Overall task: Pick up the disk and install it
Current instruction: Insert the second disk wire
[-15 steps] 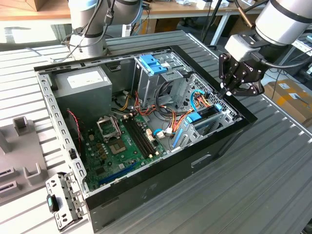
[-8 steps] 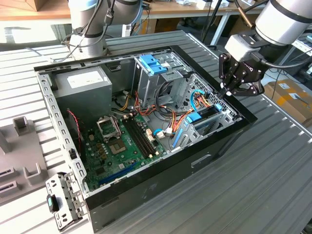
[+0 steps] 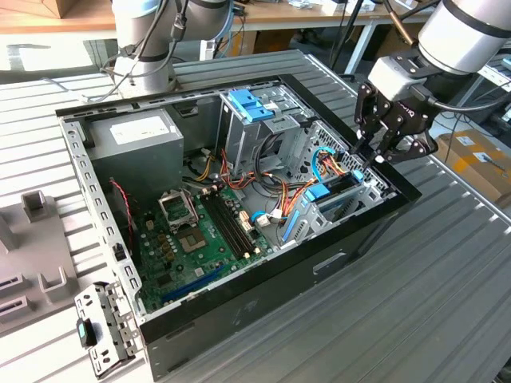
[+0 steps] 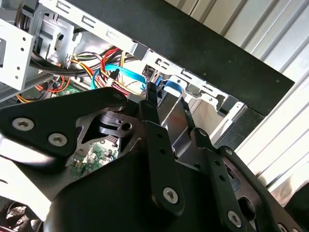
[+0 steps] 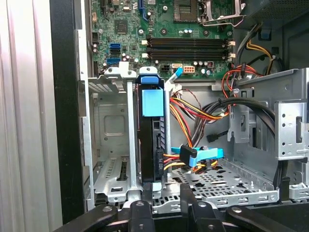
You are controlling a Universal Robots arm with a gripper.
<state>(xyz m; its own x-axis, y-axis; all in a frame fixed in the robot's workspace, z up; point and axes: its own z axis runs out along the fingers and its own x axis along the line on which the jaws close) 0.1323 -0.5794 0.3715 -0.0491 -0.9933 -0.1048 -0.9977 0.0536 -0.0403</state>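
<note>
Inside the open computer case [image 3: 239,315] on the counter [image 3: 415,319], the disk [image 5: 153,140] stood on edge in its metal bay, the end effector [image 3: 375,152] hovering just above, fingers [image 4: 157,130] slightly apart, gripping nothing.

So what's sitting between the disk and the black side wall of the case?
In the first wrist view, a bare metal drive bay lies between the disk and the black case wall; nothing sits in it.
</note>
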